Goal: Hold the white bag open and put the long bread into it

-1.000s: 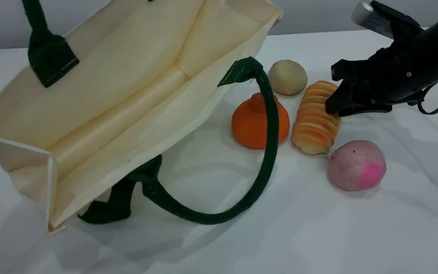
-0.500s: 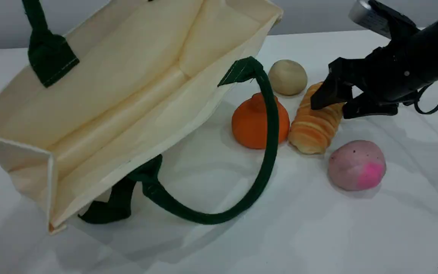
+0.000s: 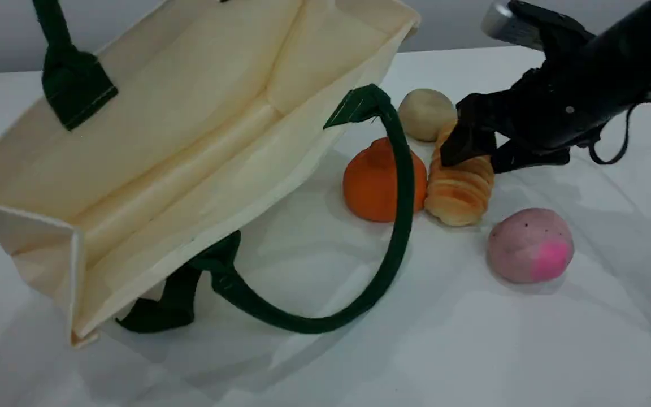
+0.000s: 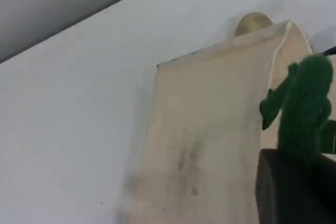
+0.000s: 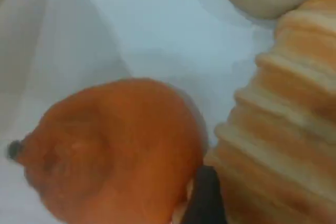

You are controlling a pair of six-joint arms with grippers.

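Scene view: the right claw stands spread astride the far end of the long bread, which lies beneath it beside the orange pumpkin. A second ago the claw was shut and further right. The bread looks soft and light, best pinched mid-length across the ridges.

Left wrist view: the left claw, shut, holds the green handle of the white bag.

Right wrist view: a fingertip sits between pumpkin and bread.
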